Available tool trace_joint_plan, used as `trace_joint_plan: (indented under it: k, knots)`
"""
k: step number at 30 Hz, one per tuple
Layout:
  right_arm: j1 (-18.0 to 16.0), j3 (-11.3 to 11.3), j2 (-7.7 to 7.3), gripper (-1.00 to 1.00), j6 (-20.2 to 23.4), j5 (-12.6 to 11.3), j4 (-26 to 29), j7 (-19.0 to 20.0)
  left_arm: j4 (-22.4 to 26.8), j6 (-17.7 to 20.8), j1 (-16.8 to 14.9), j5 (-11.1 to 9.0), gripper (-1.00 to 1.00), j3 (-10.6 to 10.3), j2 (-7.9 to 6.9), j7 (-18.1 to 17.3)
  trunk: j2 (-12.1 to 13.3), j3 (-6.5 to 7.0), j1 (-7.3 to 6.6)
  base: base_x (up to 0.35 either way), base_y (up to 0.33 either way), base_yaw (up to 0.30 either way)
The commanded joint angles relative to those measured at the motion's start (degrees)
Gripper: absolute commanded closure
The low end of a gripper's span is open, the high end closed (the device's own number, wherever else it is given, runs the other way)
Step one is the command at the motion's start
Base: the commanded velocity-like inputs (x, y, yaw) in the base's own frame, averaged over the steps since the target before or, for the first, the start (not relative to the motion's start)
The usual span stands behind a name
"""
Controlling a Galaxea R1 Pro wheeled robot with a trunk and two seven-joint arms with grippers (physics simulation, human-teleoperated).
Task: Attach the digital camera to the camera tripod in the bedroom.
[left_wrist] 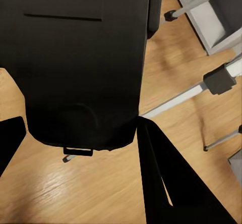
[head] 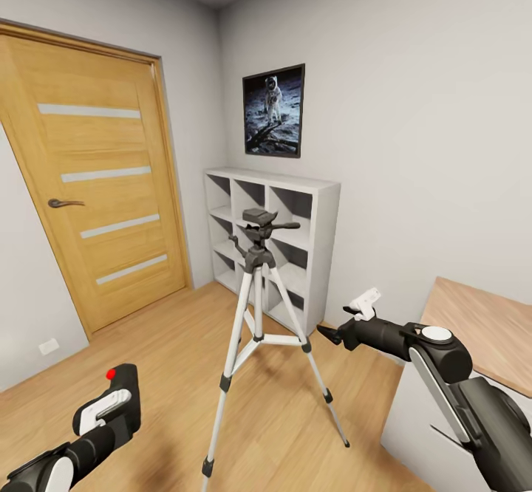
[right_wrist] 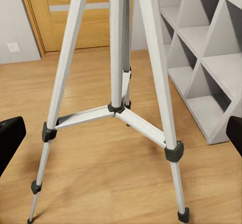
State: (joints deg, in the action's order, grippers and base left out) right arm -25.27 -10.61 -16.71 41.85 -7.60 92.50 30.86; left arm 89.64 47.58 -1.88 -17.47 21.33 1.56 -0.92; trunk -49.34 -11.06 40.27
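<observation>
The left end effector point(head: 111, 411), at 7 o'clock in the head view, was clenched around the digital camera point(head: 124, 392), its red button facing up. The camera tripod point(head: 256, 329) stood at the centre on the wood floor point(head: 170, 352), its 3 legs spread, before the white cube shelf point(head: 295, 248). At 4 o'clock the right end effector point(head: 330, 335) hung released beside the tripod, near a desk point(head: 488, 329).
</observation>
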Motion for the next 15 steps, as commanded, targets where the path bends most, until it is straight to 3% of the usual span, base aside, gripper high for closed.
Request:
trace_joint_plan:
  k: [1, 10, 15]
  knots:
    - [-0.05, -0.06, -0.06, -1.00, 0.44, -0.57, 0.05, -0.24, -0.10, 0.36, -0.08, -0.05, 1.00, 0.19, 0.00, 0.03, 0.35, 0.10, -0.21, 0.000, 0.000, 0.000]
    - [-0.04, -0.15, 0.12, -1.00, 0.72, -0.57, 0.05, -0.27, -1.21, 0.33, -0.34, 0.04, 1.00, 0.43, -0.13, 0.58, 3.96, 1.71, -2.19, 0.000, 0.000, 0.059]
    - [-0.04, -0.19, 0.22, -1.00, 0.89, -0.57, 0.05, -0.27, -1.86, 0.32, -0.43, -0.01, 1.00, 3.29, 0.12, 0.77, 5.96, 2.61, -3.29, 0.000, 0.000, 0.219]
